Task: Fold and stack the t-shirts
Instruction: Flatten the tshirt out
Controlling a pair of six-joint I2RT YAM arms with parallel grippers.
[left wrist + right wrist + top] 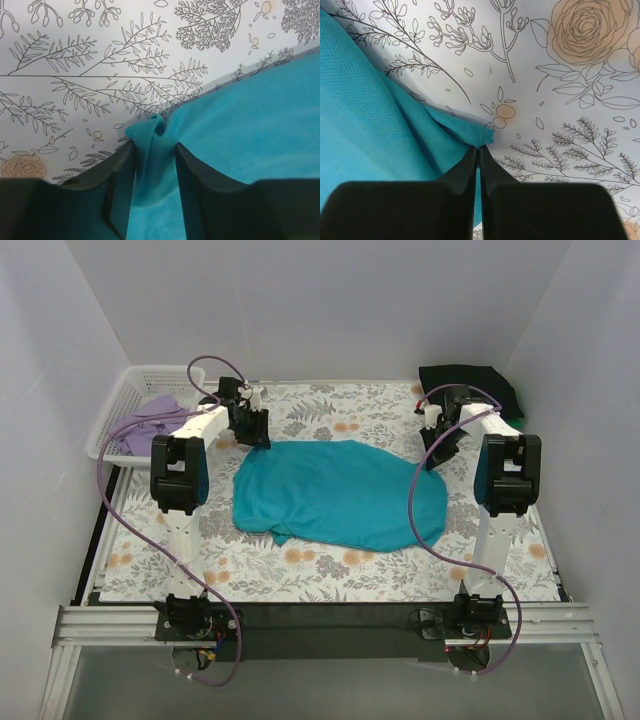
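The teal t-shirt (340, 495) lies spread on the floral table cloth (330, 410) in the middle. My left gripper (255, 435) sits at its far left corner. In the left wrist view the left gripper (155, 150) is closing on a bunched fold of the teal shirt (240, 130). My right gripper (435, 455) sits at the far right corner. In the right wrist view the right gripper (479, 150) is shut on the hemmed corner of the teal shirt (365, 125). A lavender-purple t-shirt (150, 420) lies in the basket. A black t-shirt (470, 380) lies at the back right.
The white lattice basket (130, 390) stands at the back left, beside the left arm. White walls close in the table on three sides. The black table edge (330, 615) runs along the front between the arm bases.
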